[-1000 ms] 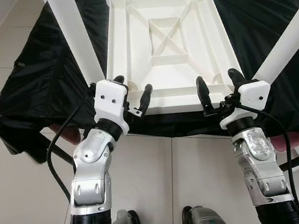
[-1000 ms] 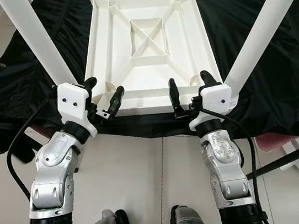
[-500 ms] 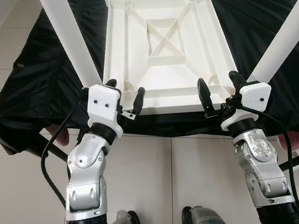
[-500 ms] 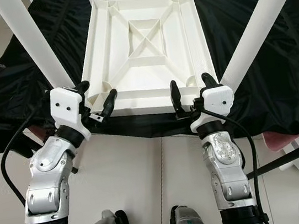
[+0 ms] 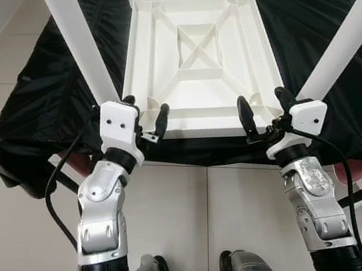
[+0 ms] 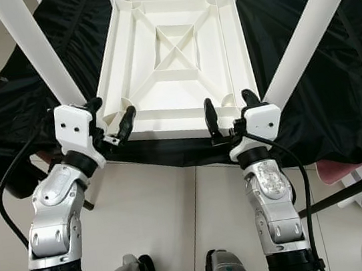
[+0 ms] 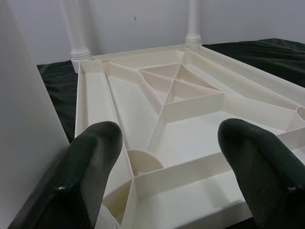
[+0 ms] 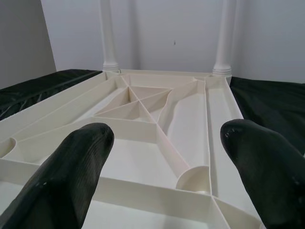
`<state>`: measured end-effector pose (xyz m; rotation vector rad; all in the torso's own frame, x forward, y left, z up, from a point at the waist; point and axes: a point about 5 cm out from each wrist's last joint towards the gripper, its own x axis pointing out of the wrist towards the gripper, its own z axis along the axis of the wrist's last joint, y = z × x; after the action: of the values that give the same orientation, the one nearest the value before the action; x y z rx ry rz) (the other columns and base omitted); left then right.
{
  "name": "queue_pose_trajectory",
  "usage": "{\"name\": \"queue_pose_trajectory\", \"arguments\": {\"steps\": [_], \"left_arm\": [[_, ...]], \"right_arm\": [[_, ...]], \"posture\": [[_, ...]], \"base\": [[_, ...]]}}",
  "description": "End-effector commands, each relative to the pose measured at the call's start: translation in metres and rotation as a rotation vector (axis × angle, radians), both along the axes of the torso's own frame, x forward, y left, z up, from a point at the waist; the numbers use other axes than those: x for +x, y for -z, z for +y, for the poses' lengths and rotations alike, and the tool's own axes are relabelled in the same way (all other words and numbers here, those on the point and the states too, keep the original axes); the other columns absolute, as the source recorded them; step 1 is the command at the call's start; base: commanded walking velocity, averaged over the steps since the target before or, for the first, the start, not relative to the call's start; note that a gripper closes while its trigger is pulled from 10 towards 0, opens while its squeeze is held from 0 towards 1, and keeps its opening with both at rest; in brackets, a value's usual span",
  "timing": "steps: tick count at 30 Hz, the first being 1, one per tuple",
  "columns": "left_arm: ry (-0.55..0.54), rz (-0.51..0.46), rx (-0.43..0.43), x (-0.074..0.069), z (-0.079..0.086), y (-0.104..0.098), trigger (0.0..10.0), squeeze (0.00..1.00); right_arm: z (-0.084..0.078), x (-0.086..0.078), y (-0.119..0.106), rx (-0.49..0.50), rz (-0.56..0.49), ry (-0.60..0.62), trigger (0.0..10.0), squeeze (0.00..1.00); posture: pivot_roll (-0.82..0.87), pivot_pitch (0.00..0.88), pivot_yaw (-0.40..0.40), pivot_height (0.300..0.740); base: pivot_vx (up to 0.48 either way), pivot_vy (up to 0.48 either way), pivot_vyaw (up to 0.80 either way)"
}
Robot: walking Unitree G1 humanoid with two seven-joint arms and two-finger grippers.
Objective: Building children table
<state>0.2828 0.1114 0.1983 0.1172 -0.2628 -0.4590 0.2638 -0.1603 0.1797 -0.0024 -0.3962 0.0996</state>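
left eye view: table (image 5: pixel 197 59) inverted (legs up)

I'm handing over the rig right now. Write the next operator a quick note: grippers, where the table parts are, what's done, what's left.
Left gripper: open, at the near left corner of the upside-down white tabletop, gripping nothing.
Right gripper: open, at the near right corner, also empty.
The tabletop lies underside up on the black cloth covering the work surface.
Done: all four legs stand in the corner sockets, near left leg, near right leg, and two far legs.
Left: how firmly the legs are seated cannot be judged from these views; likely check them, then turn the table upright.
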Motion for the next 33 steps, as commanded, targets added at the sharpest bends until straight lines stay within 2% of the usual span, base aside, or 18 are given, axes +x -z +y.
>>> {"name": "queue_pose_trajectory", "arguments": {"steps": [1, 5, 11, 17, 21, 33], "left_arm": [[-0.224, 0.004, -0.071, 0.005, 0.011, 0.000, 10.0, 0.00], [-0.224, 0.010, -0.106, 0.001, -0.002, 0.001, 10.0, 0.00], [-0.226, 0.027, -0.115, -0.003, -0.010, 0.007, 10.0, 0.00], [-0.122, 0.039, -0.085, -0.012, -0.031, 0.014, 10.0, 0.00], [-0.097, 0.030, -0.045, -0.012, -0.031, 0.017, 10.0, 0.00], [-0.109, 0.019, -0.044, -0.010, -0.029, 0.016, 10.0, 0.00]], "right_arm": [[-0.002, 0.001, 0.004, -0.009, 0.023, 0.007, 10.0, 0.00], [0.004, 0.001, 0.004, -0.002, 0.022, -0.043, 10.0, 0.00], [0.008, 0.000, 0.006, 0.003, 0.028, -0.070, 10.0, 0.00], [0.019, 0.000, 0.009, -0.017, 0.039, -0.145, 10.0, 0.00], [0.020, 0.000, 0.010, -0.017, 0.045, -0.162, 10.0, 0.00], [0.020, 0.003, 0.011, -0.025, 0.038, -0.157, 10.0, 0.00]], "posture": [[0.03, 0.117, -0.033, 0.740], [0.03, 0.111, -0.033, 0.740], [0.03, 0.105, -0.037, 0.740], [0.04, 0.101, -0.047, 0.740], [0.04, 0.094, -0.050, 0.740], [0.04, 0.084, -0.047, 0.740]], "base": [[0.000, 0.000, 0.00], [0.000, 0.000, 0.00], [0.000, 0.000, 0.00], [0.000, 0.000, 0.00], [0.000, 0.000, 0.00], [0.000, 0.000, 0.00]]}}
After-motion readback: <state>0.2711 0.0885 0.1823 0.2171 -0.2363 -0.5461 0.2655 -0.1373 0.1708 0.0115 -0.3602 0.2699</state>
